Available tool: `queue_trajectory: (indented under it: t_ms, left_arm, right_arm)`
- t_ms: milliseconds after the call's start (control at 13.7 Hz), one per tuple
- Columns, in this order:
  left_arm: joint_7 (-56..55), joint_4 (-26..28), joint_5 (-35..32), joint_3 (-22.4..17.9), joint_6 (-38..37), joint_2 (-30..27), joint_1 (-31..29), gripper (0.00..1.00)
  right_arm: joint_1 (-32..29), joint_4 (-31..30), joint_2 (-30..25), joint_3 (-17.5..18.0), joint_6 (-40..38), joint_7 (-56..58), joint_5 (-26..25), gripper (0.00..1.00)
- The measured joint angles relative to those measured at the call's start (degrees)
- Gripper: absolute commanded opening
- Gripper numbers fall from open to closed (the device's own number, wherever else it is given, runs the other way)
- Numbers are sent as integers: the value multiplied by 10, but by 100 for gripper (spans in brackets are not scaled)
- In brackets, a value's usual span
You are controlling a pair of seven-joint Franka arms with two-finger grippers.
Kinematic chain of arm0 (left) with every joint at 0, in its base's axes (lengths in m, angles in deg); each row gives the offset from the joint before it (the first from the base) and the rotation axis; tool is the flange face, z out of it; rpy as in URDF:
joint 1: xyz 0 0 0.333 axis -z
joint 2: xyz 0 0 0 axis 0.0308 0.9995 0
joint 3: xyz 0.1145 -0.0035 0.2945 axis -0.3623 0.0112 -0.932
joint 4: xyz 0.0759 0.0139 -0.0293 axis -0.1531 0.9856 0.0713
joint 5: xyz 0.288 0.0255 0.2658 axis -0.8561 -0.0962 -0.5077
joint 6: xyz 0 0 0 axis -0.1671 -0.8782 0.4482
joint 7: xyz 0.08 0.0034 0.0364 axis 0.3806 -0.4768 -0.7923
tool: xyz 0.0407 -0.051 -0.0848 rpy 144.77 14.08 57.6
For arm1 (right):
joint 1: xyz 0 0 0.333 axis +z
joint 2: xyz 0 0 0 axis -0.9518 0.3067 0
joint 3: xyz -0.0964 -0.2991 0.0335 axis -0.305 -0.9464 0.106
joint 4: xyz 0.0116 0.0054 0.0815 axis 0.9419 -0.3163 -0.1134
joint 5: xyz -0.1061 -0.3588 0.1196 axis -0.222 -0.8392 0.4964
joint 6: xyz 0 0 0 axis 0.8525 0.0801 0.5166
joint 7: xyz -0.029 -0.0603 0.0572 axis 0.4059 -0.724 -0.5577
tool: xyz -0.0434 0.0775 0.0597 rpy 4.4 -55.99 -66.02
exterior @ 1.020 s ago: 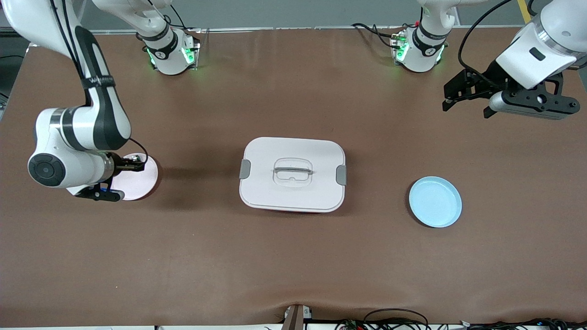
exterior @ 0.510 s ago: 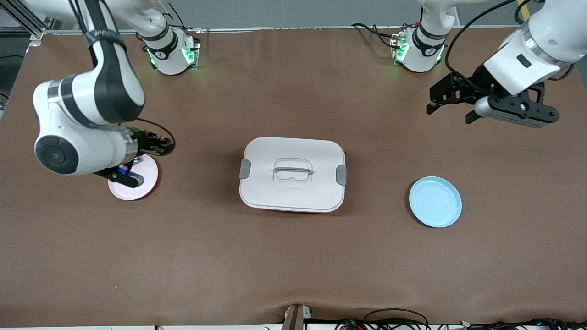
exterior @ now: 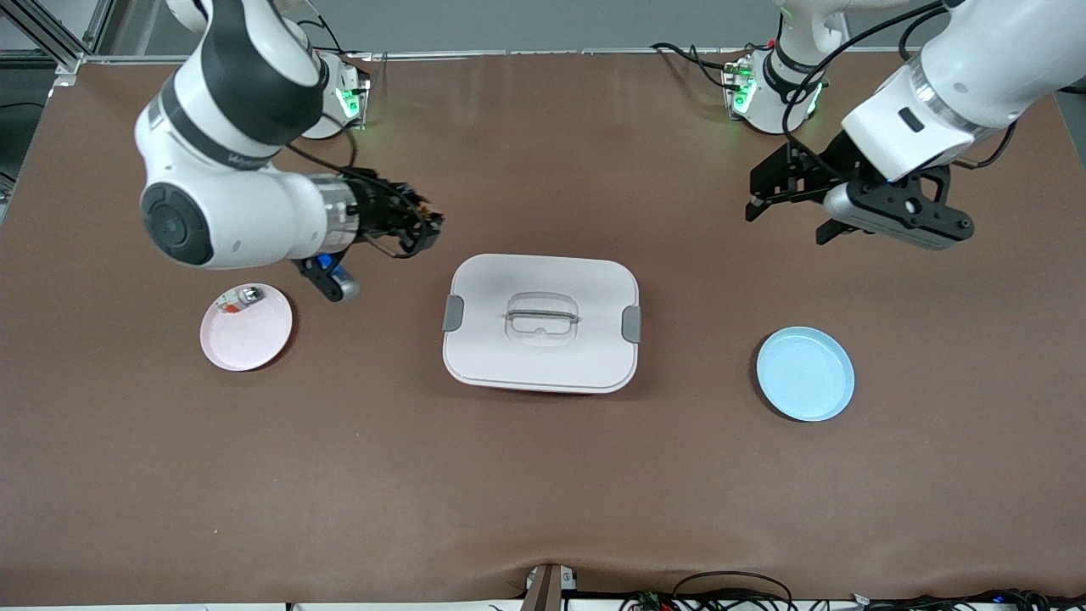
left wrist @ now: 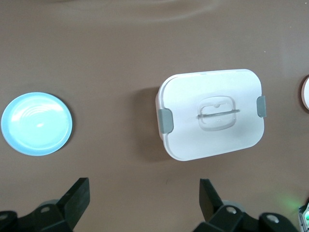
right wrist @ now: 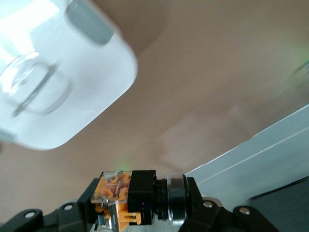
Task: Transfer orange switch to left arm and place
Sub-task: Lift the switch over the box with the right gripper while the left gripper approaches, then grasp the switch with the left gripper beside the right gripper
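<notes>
The right end effector [exterior: 420,227] hung in the upper left of the front frame, over bare brown table [exterior: 543,475] just off the corner of the white box [exterior: 540,322]. It was pinching the orange switch [right wrist: 120,195]: in the right wrist view the little black-and-orange part sat clamped between the black fingers [right wrist: 63,215] at the bottom of the frame, with the box's grey latch [right wrist: 89,21] showing at the upper left.

The box sat closed at the middle of the front frame, its recessed lid handle [exterior: 541,317] facing up.

At the left of the frame lay the pink plate [exterior: 246,333], carrying a small silver piece with a red bit [exterior: 237,301] near its upper rim.

The left end effector [exterior: 785,204] hovered in the upper right of the front frame, over bare table. Its fingers [left wrist: 77,195] were spread wide; the left wrist view showed both tips at the bottom of the frame with the box above the right-hand one.

The light blue plate [exterior: 805,374] rested at the right of the frame, nearer the front camera than the left end effector's spot.
</notes>
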Motion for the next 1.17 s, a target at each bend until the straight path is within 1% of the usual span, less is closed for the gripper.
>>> queue_trajectory:
  t_ms: [146, 292, 583, 875, 1020, 1166]
  left_arm:
    - [0, 0, 4, 7, 19, 11, 11, 100]
    - [-1, 0, 26, 13, 29, 18, 23, 100]
    - [-2, 4, 48, 14, 30, 20, 24, 100]
    - [-2, 3, 91, 9, 30, 20, 15, 100]
    - [-2, 3, 95, 8, 30, 20, 8, 100]
    - [-2, 4, 95, 8, 27, 20, 7, 100]
  right_arm:
    - [29, 3, 1, 0, 57, -64, 48, 26]
    - [54, 4, 6, 0, 116, -122, 95, 26]
    - [89, 4, 18, 0, 209, -185, 149, 26]
    - [116, 4, 29, 0, 292, -224, 178, 26]
    - [134, 4, 33, 0, 328, -243, 179, 26]
    - [144, 4, 35, 0, 343, -252, 179, 26]
